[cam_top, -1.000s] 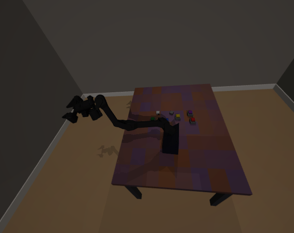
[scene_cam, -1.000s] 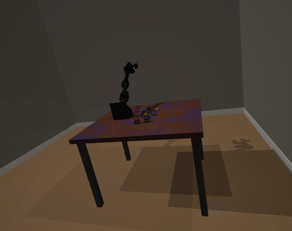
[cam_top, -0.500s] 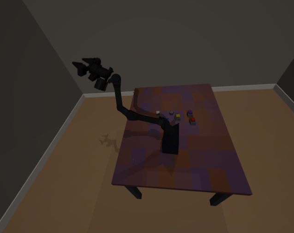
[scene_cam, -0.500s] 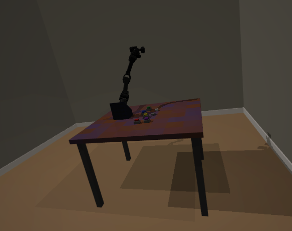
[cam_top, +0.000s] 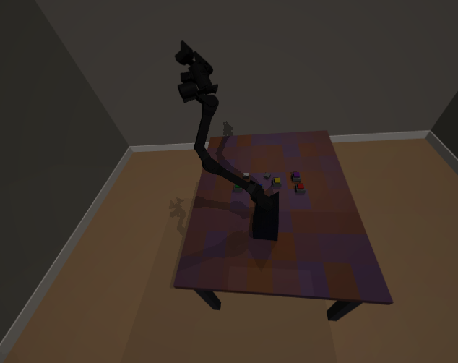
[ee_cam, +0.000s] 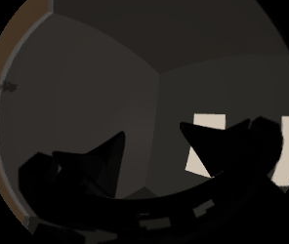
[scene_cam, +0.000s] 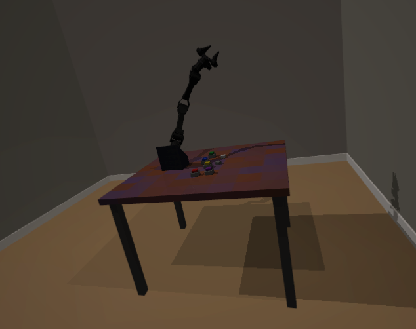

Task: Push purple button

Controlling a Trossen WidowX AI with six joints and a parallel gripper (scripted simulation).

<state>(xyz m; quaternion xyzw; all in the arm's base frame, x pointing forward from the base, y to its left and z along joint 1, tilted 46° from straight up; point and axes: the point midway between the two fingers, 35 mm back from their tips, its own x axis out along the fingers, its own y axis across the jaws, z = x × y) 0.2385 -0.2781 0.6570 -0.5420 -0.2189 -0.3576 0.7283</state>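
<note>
Purple button: purple button (cam_top: 296, 174) sits on the table (cam_top: 342, 266), at the far right of the cluster of buttons, with the red button (cam_top: 300, 186) just beside it on the near side; unpressed by my judgement, since nothing is near it.
Neighbours: yellow button (cam_top: 277, 181) stands to its left, green button (cam_top: 237, 187) further left; two small pale blocks (cam_top: 245, 175) lie behind them. The tight spacing suggests any press must come straight down.
Arm: arm (cam_top: 204, 129) is reared high, well apart from every button.
Gripper: gripper (scene_cam: 208, 53) is wide and holds nothing, pointing up and away from the table.
Hidden: the blue button is mostly behind the arm in the top view; the wrist view shows only walls and dark fingers, no button.
</note>
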